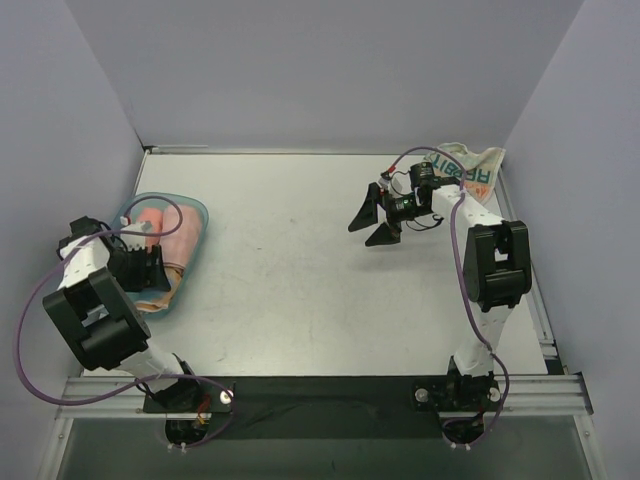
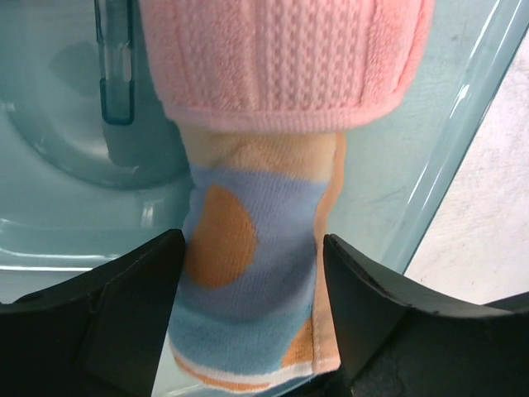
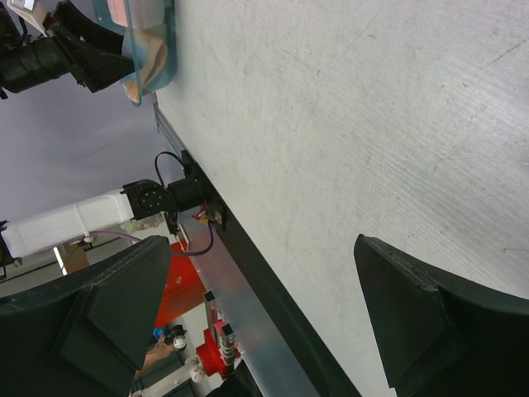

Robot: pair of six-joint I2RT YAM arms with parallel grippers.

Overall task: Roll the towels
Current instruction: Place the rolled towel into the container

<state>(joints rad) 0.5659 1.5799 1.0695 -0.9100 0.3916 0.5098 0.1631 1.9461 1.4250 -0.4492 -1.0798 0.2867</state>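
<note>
A shallow teal tray (image 1: 197,214) lies at the left and holds a rolled plain pink towel (image 1: 152,222) and a rolled striped towel with orange dots (image 1: 174,266). My left gripper (image 1: 150,268) is low in the tray's near end. In the left wrist view its jaws (image 2: 252,281) stand open on either side of the dotted towel (image 2: 248,273), close to its sides, with the pink roll (image 2: 281,58) just beyond. The whitish RABBIT towel (image 1: 475,168) lies crumpled in the back right corner. My right gripper (image 1: 372,222) is open and empty above the bare table, left of that towel.
Grey walls close in the table on the left, back and right. The tray's rim (image 2: 463,124) runs close to my left gripper's right finger. The right wrist view shows bare table (image 3: 372,124), the metal front rail (image 3: 273,331) and the far tray (image 3: 161,50).
</note>
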